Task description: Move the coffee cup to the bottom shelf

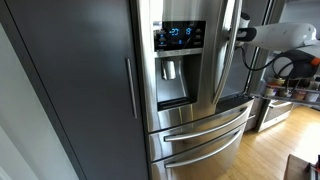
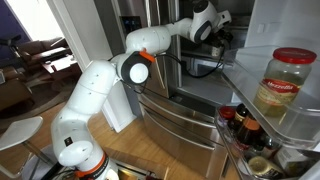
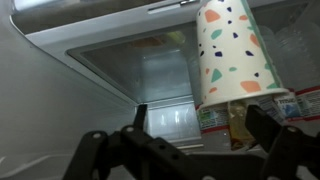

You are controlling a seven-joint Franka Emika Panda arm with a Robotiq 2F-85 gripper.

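Observation:
In the wrist view a paper coffee cup [image 3: 235, 50], cream with coloured spots, stands inside the fridge, ahead of my gripper [image 3: 202, 122] and towards its right finger. The fingers are spread wide and hold nothing; the cup is apart from them. A glass shelf [image 3: 150, 70] with a metal edge lies to the left of the cup. In an exterior view my white arm [image 2: 150, 45] reaches into the open fridge, with the gripper [image 2: 222, 30] at the upper shelves. The cup is hidden in one exterior view and shows just below the gripper in the other.
Food packages [image 3: 215, 115] sit behind the cup. The open fridge door holds a large jar [image 2: 282, 85] and small bottles [image 2: 245, 130] on its shelves. The steel fridge front with dispenser [image 1: 180, 40] and drawers [image 1: 205, 130] shows from outside. A dark cabinet [image 1: 70, 90] stands beside it.

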